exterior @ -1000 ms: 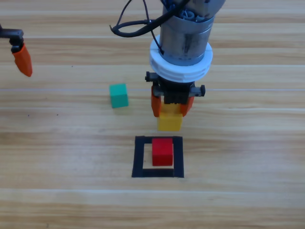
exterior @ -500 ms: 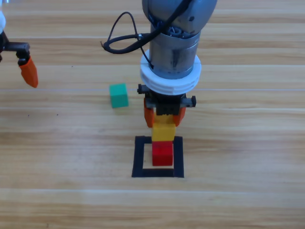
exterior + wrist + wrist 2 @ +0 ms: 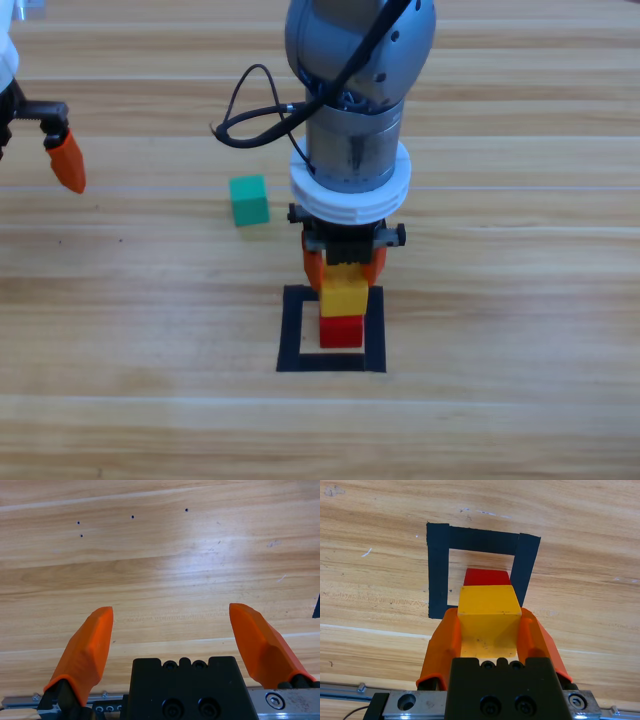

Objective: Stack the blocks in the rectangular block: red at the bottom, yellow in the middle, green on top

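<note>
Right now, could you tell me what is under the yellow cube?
The red cube sits below the yellow cube inside the tape frame; contact between them is hidden.

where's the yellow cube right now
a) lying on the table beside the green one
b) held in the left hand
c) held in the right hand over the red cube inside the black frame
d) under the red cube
c: the right hand is shut on the yellow cube, directly over the red cube inside the black frame.
</note>
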